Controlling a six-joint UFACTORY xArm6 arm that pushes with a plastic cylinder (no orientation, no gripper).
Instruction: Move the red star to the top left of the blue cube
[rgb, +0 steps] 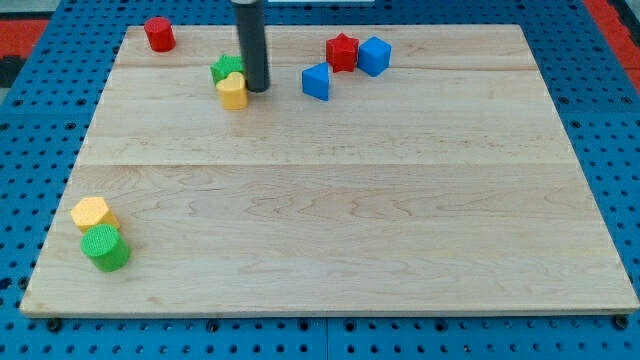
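The red star (342, 52) lies near the view's top, touching the left side of the blue cube (375, 56). My tip (258, 88) rests on the board well to the left of the star, right beside a yellow heart-shaped block (232, 91) and a green block (226, 69). A second blue block (316, 82), wedge-like, sits between my tip and the star, slightly below the star.
A red cylinder (159, 34) stands at the top left corner. A yellow block (91, 214) and a green cylinder (106, 248) sit together at the lower left. The wooden board (350, 200) lies on a blue pegboard surface.
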